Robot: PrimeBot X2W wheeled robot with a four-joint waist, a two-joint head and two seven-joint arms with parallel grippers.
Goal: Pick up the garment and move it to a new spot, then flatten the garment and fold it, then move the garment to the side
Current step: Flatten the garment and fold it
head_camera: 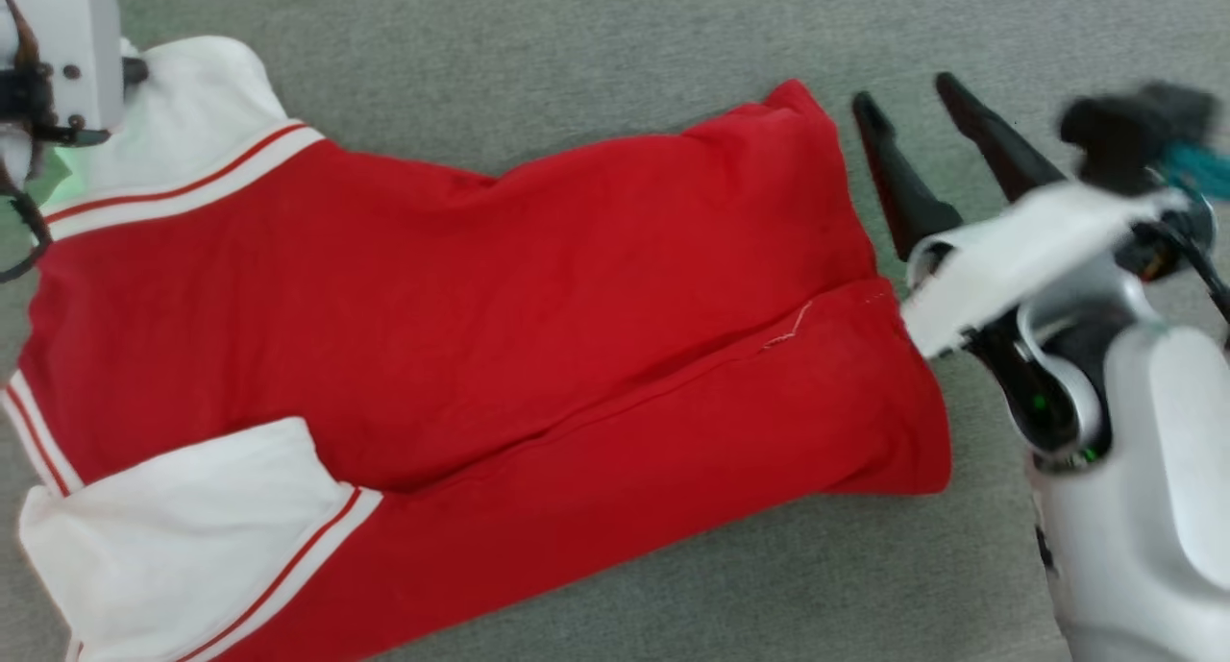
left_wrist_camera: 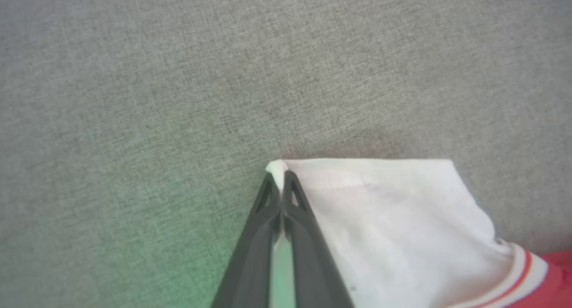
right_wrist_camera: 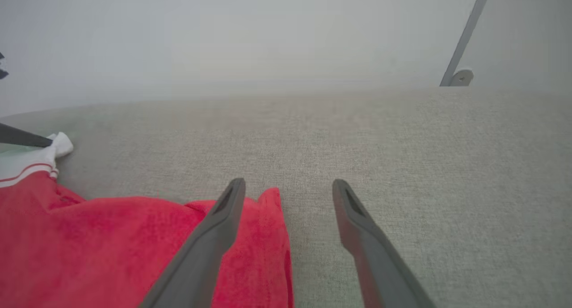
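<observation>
Grey surface [head_camera: 577, 37] beneath garment [head_camera: 461, 297]. Pinched at sleeve corner [left_wrist_camera: 276, 167] by left gripper [left_wrist_camera: 280, 183]; right gripper [head_camera: 903, 90] splayed beside hem [head_camera: 846, 201].

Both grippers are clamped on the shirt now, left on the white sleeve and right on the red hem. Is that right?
Not quite. The left gripper is shut on the white sleeve of the shirt, but the right gripper is not clamped on the red hem: the right wrist view shows its fingers spread open, gripping nothing.
</observation>
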